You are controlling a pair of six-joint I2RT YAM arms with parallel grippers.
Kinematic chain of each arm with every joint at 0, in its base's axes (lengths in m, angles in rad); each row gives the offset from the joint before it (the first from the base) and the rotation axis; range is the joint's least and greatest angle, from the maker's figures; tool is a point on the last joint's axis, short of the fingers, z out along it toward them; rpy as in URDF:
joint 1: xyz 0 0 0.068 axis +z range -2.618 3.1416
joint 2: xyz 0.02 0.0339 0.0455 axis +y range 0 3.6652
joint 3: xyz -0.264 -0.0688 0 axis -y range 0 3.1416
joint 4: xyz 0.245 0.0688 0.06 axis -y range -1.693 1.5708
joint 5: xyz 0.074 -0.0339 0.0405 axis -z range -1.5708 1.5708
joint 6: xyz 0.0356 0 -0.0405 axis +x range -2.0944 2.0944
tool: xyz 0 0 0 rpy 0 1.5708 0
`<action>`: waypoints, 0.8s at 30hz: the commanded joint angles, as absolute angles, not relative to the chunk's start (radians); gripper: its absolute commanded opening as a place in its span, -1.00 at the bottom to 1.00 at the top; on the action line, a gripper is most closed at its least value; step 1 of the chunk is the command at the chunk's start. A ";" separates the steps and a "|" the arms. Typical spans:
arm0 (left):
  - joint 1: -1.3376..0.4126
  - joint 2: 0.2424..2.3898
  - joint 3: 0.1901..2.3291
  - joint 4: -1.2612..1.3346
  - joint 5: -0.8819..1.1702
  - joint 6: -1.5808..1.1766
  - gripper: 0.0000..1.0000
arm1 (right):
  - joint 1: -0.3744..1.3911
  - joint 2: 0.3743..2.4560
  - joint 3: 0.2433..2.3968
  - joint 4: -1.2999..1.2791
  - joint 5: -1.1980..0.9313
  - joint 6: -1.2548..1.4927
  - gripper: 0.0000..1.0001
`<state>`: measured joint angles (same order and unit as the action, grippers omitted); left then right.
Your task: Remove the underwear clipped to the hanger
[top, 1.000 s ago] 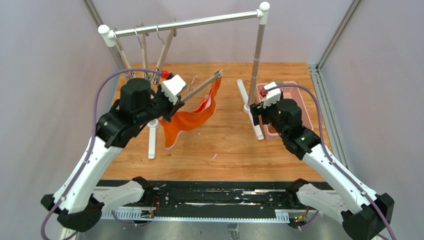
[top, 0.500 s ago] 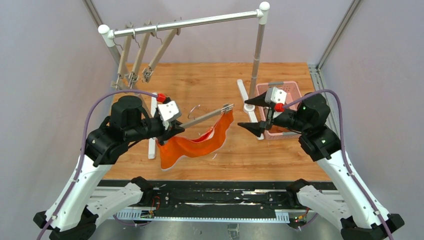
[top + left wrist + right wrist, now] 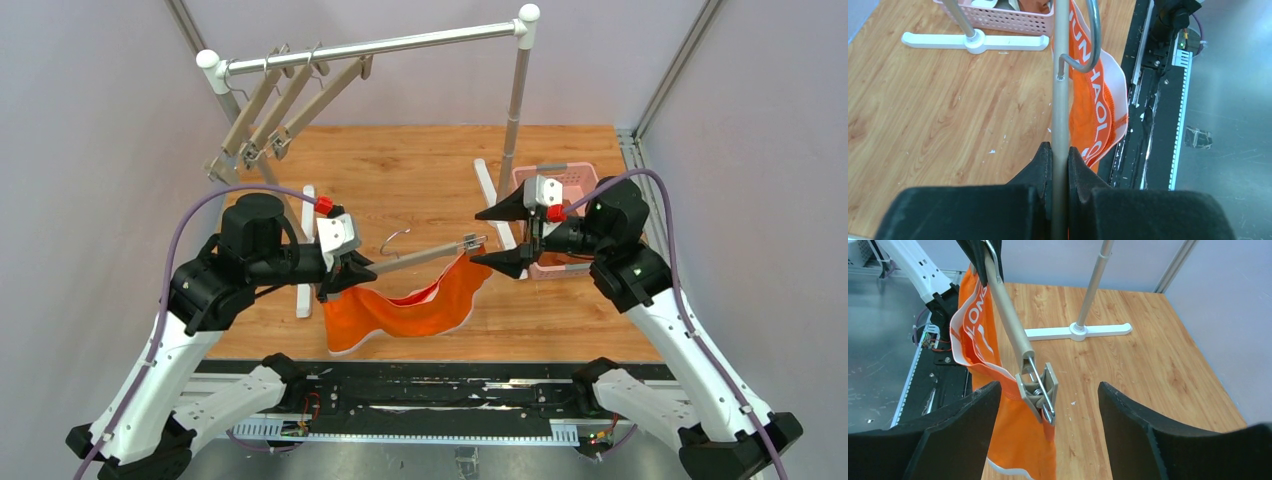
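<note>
Cloth of this kind is soft, thin and very light, so the orange underwear [image 3: 420, 310] will fold and stretch when pulled. It is not fragile, but a hard pull against a shut clip could strain the white trim. It hangs under the hanger [image 3: 425, 252], between the two hands, and sags toward the tabletop [image 3: 400, 170]; I cannot tell if its lowest fold touches the wood. The left hand [image 3: 1060, 150] is pressed together on the hanger bar and pinches it. The right hand [image 3: 1048, 386] is spread wide, and the clip [image 3: 1039, 391] at the far end of the bar sits between its two fingers, touching neither. This clip bites the edge of the cloth. In my judgement the best place to take hold is the cloth just below the clip, or the clip's levers, to squeeze them open. Whether a second clip holds the cloth near the left hand is hidden. The wooden surface looks smooth and flat. Behind the right hand stands a pink basket [image 3: 575, 182], and far beyond the left hand the rack [image 3: 380, 44] carries three bare hangers [image 3: 270, 110]. Grey walls stand on both sides, so side room is limited.
</note>
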<state>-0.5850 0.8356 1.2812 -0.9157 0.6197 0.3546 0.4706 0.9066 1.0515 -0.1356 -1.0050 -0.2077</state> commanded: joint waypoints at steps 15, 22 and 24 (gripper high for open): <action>-0.589 0.874 1.286 -0.838 0.637 0.348 -0.99 | 0.457 1.008 1.035 -0.027 -1.095 -0.061 -0.65; -0.589 0.879 1.292 -0.813 0.611 0.332 -0.99 | 0.457 1.008 1.037 -0.049 -1.096 -0.071 -0.99; -0.589 0.882 1.300 -0.812 0.612 0.328 -0.99 | 0.457 0.998 1.037 -0.051 -1.068 -0.069 -0.45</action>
